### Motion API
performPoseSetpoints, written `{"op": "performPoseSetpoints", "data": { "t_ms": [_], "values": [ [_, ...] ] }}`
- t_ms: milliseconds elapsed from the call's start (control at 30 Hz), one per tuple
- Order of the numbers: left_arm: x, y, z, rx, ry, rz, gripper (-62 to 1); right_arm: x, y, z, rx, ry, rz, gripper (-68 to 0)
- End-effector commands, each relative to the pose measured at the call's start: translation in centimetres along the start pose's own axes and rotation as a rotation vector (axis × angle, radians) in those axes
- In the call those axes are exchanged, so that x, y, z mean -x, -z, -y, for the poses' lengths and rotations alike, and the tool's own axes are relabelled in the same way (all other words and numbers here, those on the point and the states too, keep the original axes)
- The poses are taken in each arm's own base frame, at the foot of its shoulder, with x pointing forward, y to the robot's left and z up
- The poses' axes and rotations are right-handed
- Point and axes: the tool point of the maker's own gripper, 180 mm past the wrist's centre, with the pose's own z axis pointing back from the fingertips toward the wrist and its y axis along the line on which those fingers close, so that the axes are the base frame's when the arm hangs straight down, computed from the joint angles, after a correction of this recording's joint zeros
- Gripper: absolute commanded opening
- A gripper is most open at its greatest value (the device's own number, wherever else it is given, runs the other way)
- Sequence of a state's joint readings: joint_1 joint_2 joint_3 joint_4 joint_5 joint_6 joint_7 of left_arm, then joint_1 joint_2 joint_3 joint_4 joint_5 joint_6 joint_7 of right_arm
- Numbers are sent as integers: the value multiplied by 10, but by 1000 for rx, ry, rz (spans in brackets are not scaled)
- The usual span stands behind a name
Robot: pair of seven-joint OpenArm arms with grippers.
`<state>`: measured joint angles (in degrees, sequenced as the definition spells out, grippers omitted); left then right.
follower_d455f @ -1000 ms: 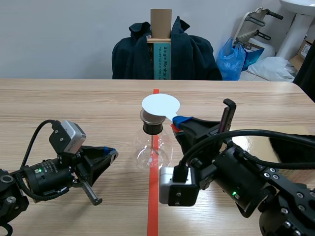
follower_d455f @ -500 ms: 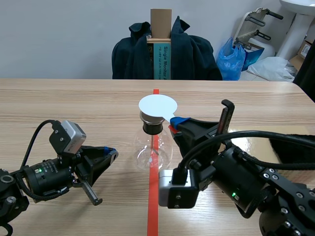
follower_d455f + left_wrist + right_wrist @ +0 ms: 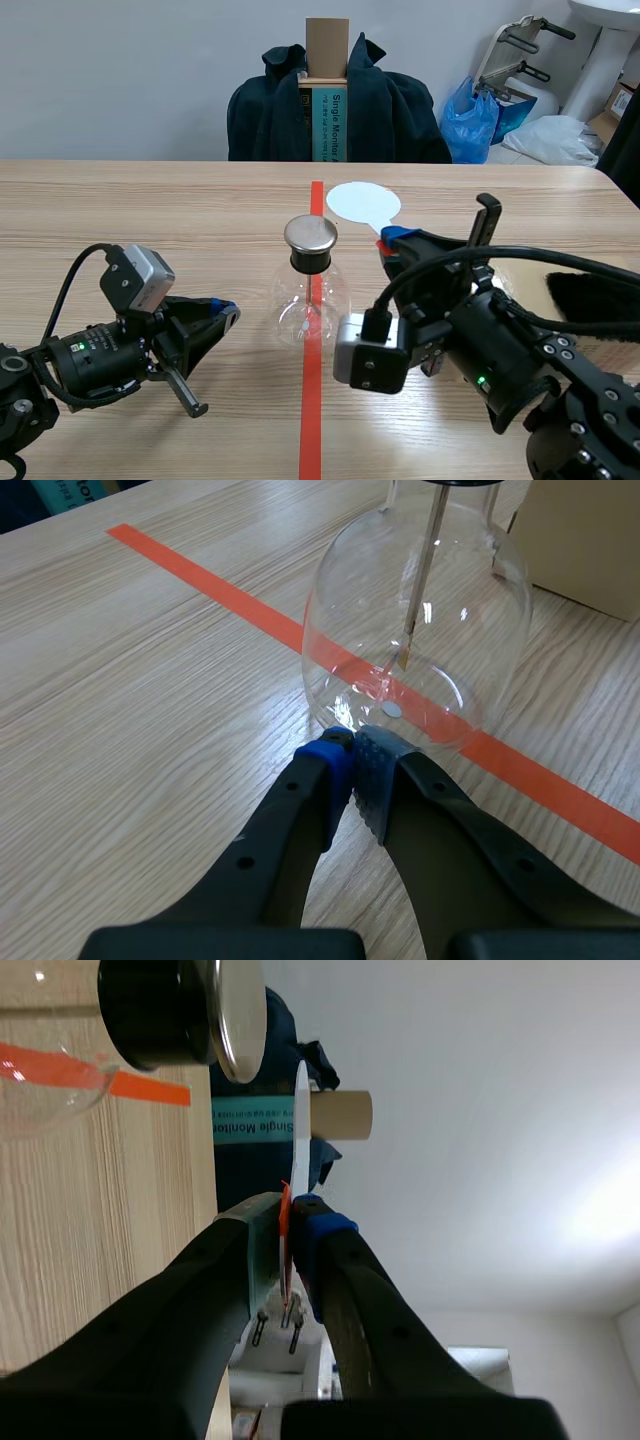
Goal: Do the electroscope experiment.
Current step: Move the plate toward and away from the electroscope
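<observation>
You're working on the wooden table (image 3: pixel 150 200), with the electroscope standing at its middle on the orange-red tape line.

Your right arm (image 3: pixel 520 360) comes in low and is rolled onto its side. The right gripper (image 3: pixel 395 240) is raised to about the height of the flask's top, just to its right. Your left arm (image 3: pixel 90 360) lies low on the table. The left gripper (image 3: pixel 352 742) points at the foot of the flask and is just short of the glass. Its fingers are pressed together on nothing.

The glass flask (image 3: pixel 310 305) stands upright and nothing touches it. The right fingers are clamped on the stem of the white disc (image 3: pixel 363 203). The disc sits beyond and to the right of the flask and is clearly apart from it. The metal cap (image 3: pixel 311 234) on the black stopper is uncovered. A thin rod (image 3: pixel 420 570) hangs straight down from the stopper inside the glass.

I judge you're in the testing step, with the charged disc held off from the cap. The next move calls for carrying the disc farther away from the cap to the right. Keep the knuckles away from the flask's neck so it doesn't tip.
</observation>
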<state>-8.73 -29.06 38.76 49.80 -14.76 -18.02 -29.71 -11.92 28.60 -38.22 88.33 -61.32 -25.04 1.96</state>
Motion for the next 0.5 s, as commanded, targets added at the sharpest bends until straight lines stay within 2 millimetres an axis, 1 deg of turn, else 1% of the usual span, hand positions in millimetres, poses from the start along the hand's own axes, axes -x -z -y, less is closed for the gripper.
{"op": "performPoseSetpoints", "data": {
  "t_ms": [0, 133, 267, 367, 467],
  "values": [
    [-10, 3, -4, -3, 8, 28, -577, 12, 5, 13, 38, -23, -29, -669],
    [-10, 3, -4, -3, 8, 28, -577, 22, 4, 13, 39, -22, -84, -669],
    [-10, 3, -4, -3, 8, 28, -577, 27, 4, 13, 39, -21, -112, -669],
    [-10, 3, -4, -3, 8, 28, -577, 27, 3, 13, 39, -21, -111, -668],
    [-10, 3, -4, -3, 8, 28, -577, 20, 4, 13, 38, -22, -75, -669]
  ]
}}
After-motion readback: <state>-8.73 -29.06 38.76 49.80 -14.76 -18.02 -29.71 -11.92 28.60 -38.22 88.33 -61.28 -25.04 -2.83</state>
